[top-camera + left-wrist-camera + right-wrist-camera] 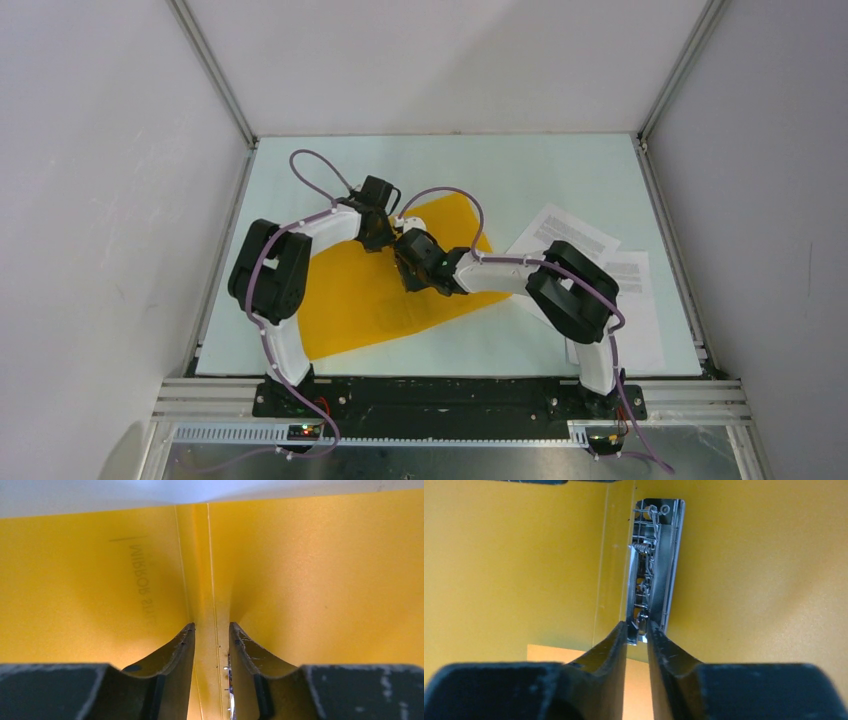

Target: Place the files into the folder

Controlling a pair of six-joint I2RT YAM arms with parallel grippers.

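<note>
The orange-yellow folder (350,290) lies open and flat on the table, left of centre. My left gripper (379,240) stands on its far part; in the left wrist view (212,627) its fingers are a narrow gap apart, astride the spine (205,570). My right gripper (414,263) is just beside it, over the folder's middle. In the right wrist view (637,625) its fingertips are closing on the near end of the metal clip (656,560). The files (565,228), white printed sheets, lie on the table at the right, partly under my right arm.
White walls and aluminium posts (215,75) enclose the pale table (450,160) on three sides. The two wrists are nearly touching over the folder. Purple cables (320,165) loop above both arms. A black base rail (450,395) runs along the near edge.
</note>
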